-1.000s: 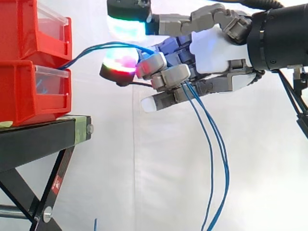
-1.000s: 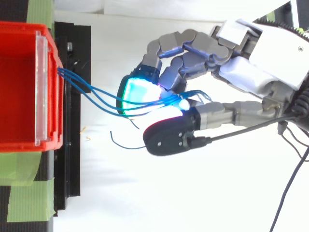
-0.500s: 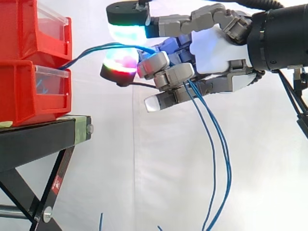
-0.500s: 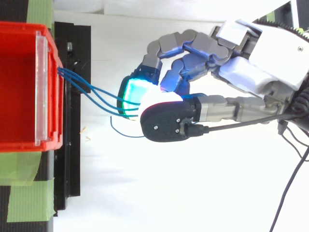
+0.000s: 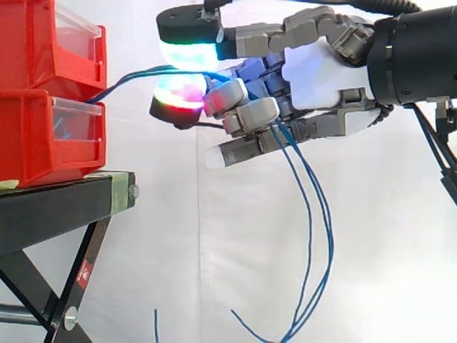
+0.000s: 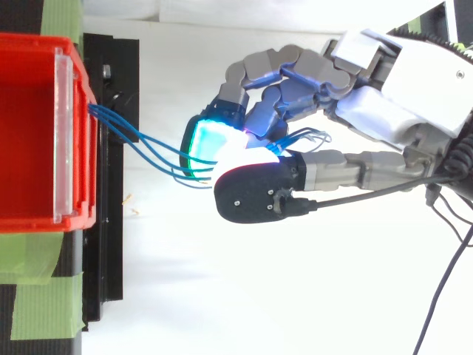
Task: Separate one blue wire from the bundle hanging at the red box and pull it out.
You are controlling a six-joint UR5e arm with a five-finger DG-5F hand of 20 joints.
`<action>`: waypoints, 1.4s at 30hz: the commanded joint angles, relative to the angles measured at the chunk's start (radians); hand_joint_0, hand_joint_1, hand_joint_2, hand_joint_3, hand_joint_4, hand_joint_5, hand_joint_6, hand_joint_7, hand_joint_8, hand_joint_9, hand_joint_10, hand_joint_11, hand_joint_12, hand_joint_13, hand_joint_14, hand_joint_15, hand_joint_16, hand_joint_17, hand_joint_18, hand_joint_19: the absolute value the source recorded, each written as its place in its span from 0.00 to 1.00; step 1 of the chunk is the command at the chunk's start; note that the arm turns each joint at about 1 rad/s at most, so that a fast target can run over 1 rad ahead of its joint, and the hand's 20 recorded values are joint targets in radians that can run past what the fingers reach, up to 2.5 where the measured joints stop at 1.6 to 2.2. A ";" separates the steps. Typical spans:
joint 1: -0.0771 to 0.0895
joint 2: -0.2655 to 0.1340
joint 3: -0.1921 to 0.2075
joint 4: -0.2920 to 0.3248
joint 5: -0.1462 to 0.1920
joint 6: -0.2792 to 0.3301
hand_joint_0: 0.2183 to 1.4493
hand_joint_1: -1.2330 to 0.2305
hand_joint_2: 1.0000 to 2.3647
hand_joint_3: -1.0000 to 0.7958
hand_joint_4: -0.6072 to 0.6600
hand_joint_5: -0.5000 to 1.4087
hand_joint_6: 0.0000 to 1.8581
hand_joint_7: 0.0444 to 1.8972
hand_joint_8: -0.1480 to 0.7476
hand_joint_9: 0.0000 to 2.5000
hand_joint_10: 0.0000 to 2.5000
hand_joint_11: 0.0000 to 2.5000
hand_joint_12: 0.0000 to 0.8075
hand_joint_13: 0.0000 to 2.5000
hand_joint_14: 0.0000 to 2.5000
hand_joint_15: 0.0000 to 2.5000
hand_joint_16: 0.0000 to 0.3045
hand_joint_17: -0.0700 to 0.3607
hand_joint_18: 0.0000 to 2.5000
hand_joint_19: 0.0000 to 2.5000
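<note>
In the side view the arm comes in from the right edge, and its black wrist [image 5: 418, 53] lies about level. The hand [image 5: 325, 75] reaches to the left, with its white body turned to the camera. The thumb [image 5: 187, 36] is on top, black on its back, and its pad glows cyan and green on the under side. Just under it a finger pad [image 5: 178, 96] glows red, magenta and green. Between these two pads the hand pinches the blue wires [image 5: 143, 71]. The other fingers are curled in, except the lowest finger [image 5: 235, 150], which is almost straight and has a white tip. In the top view the fingers [image 6: 281, 63] bend in an arc toward the thumb.
</note>
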 commanded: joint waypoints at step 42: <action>0.000 -0.001 0.000 -0.006 0.003 0.000 0.27 0.42 0.01 0.32 0.69 0.14 0.43 0.54 0.56 0.26 0.33 0.62 0.43 0.27 0.50 0.55 0.13 0.37 0.28 0.36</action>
